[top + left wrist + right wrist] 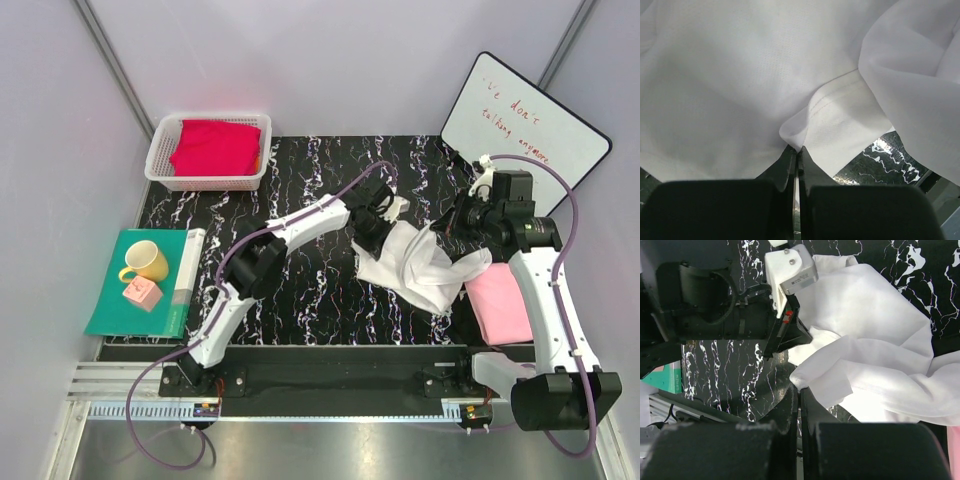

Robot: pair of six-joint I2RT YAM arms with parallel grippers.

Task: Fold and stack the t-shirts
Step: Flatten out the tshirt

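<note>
The white t-shirt hangs bunched over the right middle of the black marbled table. My left gripper is shut on a hemmed fold of its cloth, jaws pressed together. My right gripper is shut on another edge of the same shirt, pinching it at the tips; the left gripper shows just beyond. The pale pink t-shirt lies flat at the right edge, partly under my right arm. The crimson red t-shirt lies folded in a basket.
A white plastic basket stands at the back left. A teal mat at the left edge bears a yellow mug and a pink cube. A whiteboard leans at the back right.
</note>
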